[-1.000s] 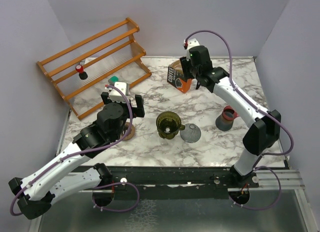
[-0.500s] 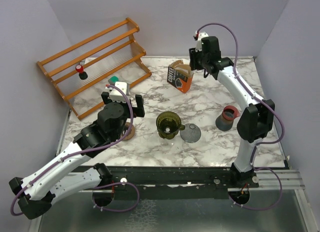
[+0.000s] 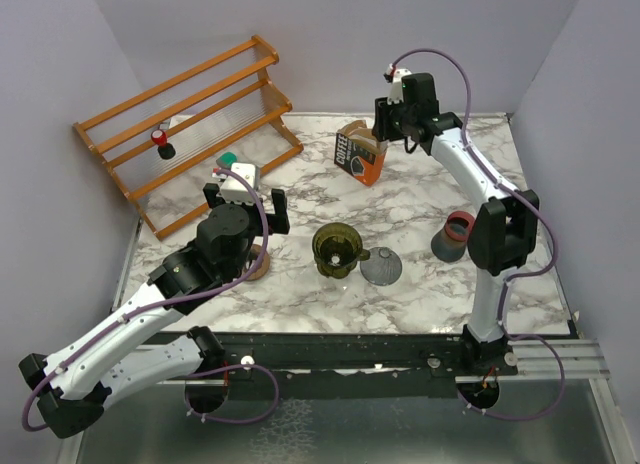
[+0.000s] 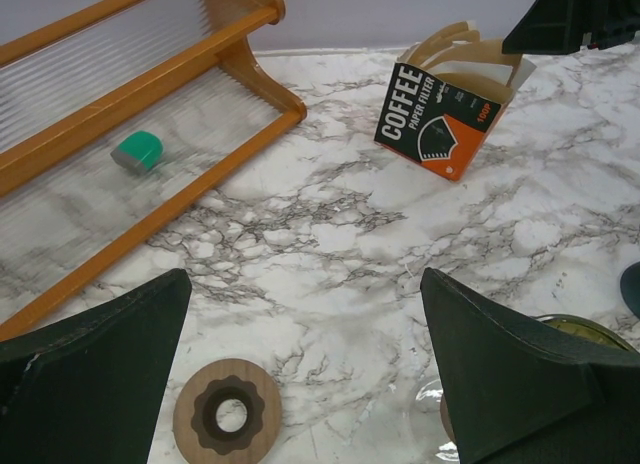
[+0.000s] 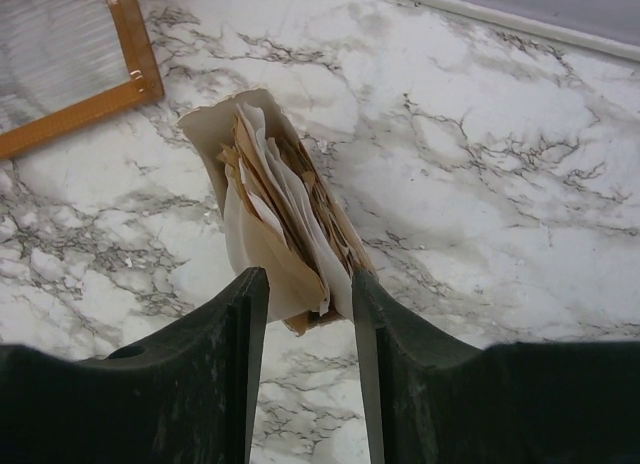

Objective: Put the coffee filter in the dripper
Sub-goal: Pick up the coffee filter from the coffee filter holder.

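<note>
The coffee filter stack (image 5: 285,209) stands fanned out in its open orange "COFFEE" box (image 3: 358,154) at the back of the marble table. My right gripper (image 3: 384,134) hangs over the box's far end, partly open. Its fingertips (image 5: 258,284) straddle the near corner of the filters, jaws narrow. The olive-green glass dripper (image 3: 337,249) stands mid-table, empty. My left gripper (image 3: 246,206) is wide open left of the dripper, nothing between its fingers. In the left wrist view the box (image 4: 445,109) shows at top, with the left gripper (image 4: 305,284) over bare marble.
A wooden rack (image 3: 190,124) holding a green item (image 3: 232,157) and a red-capped item (image 3: 160,139) fills the back left. A wooden ring (image 4: 227,419) lies below my left gripper. A grey cone (image 3: 381,268) sits beside the dripper, a red-rimmed grey cup (image 3: 455,234) to the right.
My right arm came down a little over the box, and its jaws narrowed. The left arm has not moved.
</note>
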